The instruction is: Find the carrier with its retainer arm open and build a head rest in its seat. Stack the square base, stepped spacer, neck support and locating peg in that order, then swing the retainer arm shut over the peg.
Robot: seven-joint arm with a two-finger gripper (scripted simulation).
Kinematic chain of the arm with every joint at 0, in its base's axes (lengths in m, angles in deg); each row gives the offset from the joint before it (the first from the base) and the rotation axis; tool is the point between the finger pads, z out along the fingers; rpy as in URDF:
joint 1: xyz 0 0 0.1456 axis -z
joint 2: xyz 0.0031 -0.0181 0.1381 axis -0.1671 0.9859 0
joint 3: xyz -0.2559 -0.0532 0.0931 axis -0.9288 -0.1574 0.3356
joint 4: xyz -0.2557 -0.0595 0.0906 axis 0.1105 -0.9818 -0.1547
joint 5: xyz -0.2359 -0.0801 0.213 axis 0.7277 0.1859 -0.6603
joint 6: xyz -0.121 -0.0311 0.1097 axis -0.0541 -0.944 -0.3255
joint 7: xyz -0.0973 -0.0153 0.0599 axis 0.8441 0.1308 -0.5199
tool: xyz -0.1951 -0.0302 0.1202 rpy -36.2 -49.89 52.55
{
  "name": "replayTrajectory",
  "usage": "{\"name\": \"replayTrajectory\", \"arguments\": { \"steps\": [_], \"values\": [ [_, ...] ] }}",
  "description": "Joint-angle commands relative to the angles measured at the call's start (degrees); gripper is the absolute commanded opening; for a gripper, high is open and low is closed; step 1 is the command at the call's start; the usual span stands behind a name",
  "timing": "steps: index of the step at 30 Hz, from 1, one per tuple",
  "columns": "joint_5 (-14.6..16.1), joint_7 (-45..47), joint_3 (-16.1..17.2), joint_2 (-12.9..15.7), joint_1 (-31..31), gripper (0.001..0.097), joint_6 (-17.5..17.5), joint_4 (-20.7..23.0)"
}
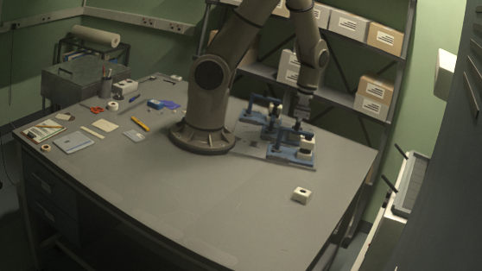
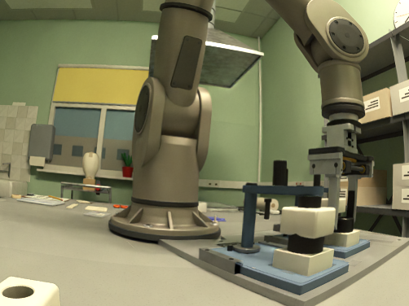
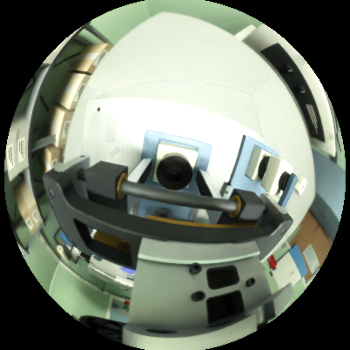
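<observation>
The black stepped spacer [image 3: 175, 170] sits on a cream square base [image 2: 345, 238] in the middle blue carrier [image 1: 288, 137], whose retainer arm stands swung away. My gripper [image 3: 174, 174] hangs straight above that spacer, open and holding nothing. The cream neck support [image 1: 301, 194] with a round hole lies alone on the table near the front right edge. The nearest carrier [image 2: 285, 264] holds a finished stack [image 2: 305, 240] under its closed blue arm [image 2: 281, 189]. A third carrier [image 1: 259, 114] stands behind, also filled.
The closed arm and post [image 2: 248, 219] of the nearest carrier stand just beside my fingers. Shelving with boxes [image 1: 373, 90] rises behind the carriers. The robot base [image 1: 203, 133] sits to the left. Tools and papers [image 1: 77, 129] cover the far left of the table.
</observation>
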Motion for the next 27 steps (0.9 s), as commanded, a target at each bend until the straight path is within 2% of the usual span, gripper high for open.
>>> {"name": "replayTrajectory", "arguments": {
  "steps": [1, 12, 27],
  "values": [
    [0.0, 0.0, 0.0, 0.0, 0.0, 0.0715, 0.0, 0.0],
    [-1.4, 1.3, 0.9, -1.1, 0.9, 0.0715, -1.2, 0.4],
    [-9.8, 9.3, 5.1, -7.9, 6.1, 0.0715, -8.7, 3.4]
  ]
}}
